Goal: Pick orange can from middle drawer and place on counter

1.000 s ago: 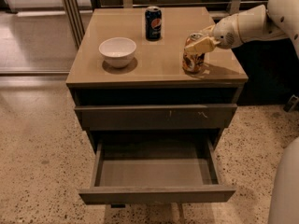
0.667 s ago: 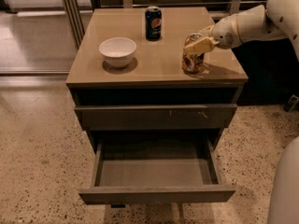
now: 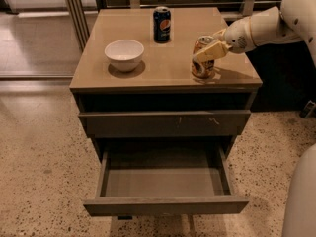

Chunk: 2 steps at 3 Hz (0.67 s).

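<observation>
Pincer [image 3: 204, 52] around orange can [image 3: 202, 69], counter [image 3: 233, 76] edge

The glossy tan counter [image 3: 168, 70] carries a round white bowl [image 3: 124, 54], a dark blue Pepsi can [image 3: 162, 24] and, at the pale gripper [image 3: 204, 47], an orange soda can [image 3: 202, 69].

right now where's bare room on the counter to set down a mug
Free: counter front centre, between white bowl and orange can; also the back-left corner behind the bowl. Crowded: right side, with the gripper at the orange can; Pepsi can back centre.
</observation>
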{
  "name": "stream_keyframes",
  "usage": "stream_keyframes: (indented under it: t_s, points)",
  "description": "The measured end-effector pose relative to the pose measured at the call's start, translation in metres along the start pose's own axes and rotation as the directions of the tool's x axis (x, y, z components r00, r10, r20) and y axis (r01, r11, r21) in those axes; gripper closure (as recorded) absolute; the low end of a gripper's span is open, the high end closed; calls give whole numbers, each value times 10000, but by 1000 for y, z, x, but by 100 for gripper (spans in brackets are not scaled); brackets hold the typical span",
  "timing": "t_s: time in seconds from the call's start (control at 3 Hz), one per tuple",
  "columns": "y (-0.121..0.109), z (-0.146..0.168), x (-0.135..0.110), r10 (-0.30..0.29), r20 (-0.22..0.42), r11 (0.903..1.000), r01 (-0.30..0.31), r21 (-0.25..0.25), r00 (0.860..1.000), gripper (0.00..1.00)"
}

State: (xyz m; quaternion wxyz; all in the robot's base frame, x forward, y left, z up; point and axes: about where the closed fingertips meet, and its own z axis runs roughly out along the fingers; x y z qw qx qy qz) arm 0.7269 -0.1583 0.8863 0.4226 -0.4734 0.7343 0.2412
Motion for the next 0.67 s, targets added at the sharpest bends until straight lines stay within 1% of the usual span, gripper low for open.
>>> stream_keyframes:
  t_s: [0.33, 0.67]
  points:
    - [0, 0, 0, 0, 0, 10000, 0, -1, 10000, 0]
    - [0, 0, 0, 0, 0, 10000, 0, -1, 10000, 0]
